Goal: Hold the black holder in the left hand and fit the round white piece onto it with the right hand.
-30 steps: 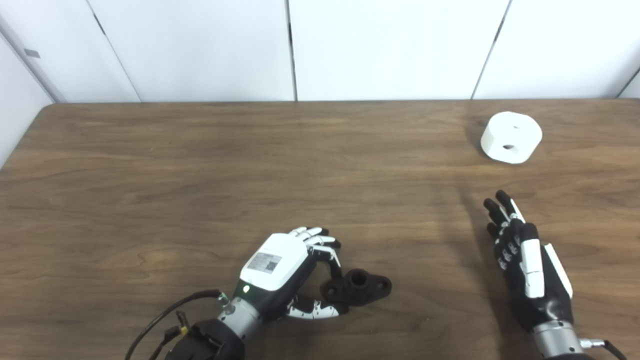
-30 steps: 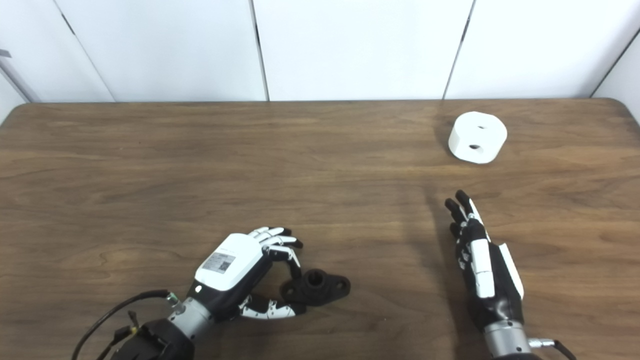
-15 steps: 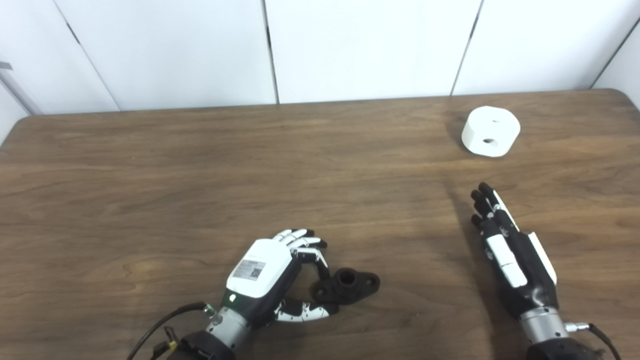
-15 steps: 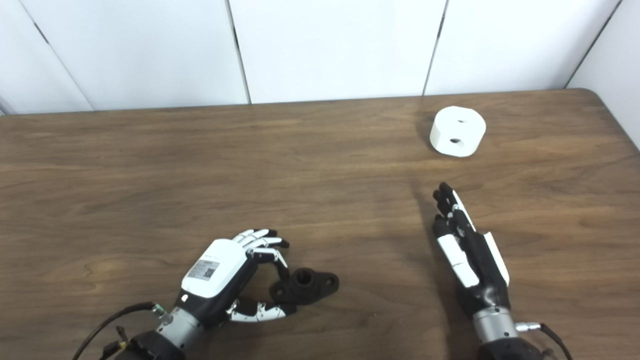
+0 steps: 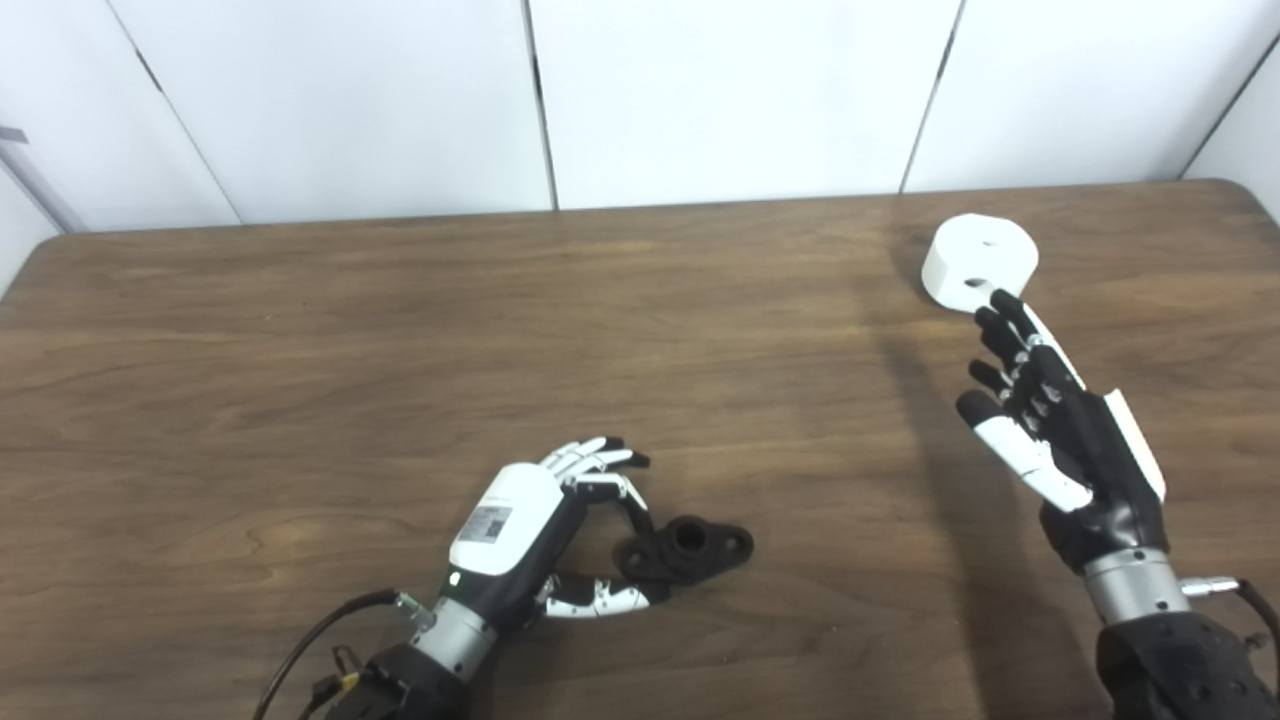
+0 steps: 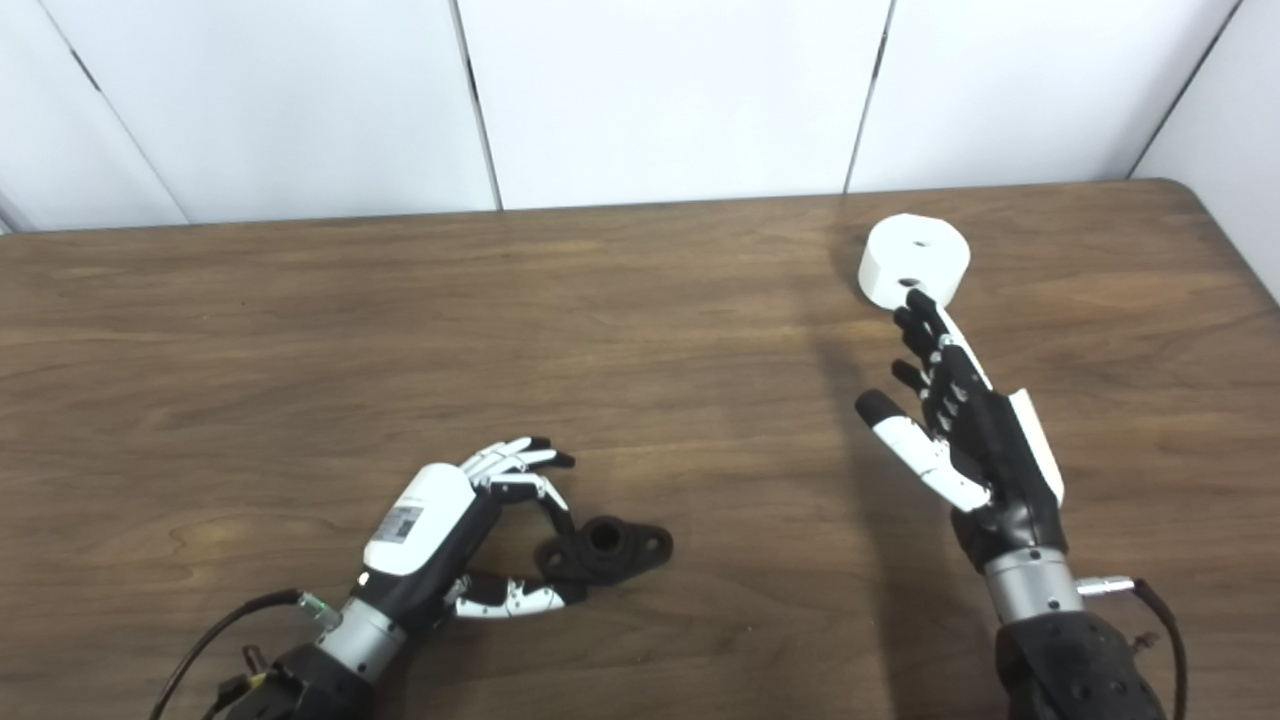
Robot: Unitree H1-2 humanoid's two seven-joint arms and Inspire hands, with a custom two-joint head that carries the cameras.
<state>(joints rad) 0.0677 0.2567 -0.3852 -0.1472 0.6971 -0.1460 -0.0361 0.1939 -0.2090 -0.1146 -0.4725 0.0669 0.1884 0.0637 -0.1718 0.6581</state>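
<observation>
Left hand (image 5: 515, 525): fingers curled at the black holder (image 5: 690, 545) on the bench (image 5: 300, 350); grip unclear.
Right hand (image 5: 1060, 435): fingers spread, tips overlapping round white piece (image 5: 980, 258).

Only a small grey label (image 5: 487, 521) with a square code pattern, stuck on the white back of the left hand (image 5: 530, 520); print too small to read. No other legible text anywhere.
</observation>
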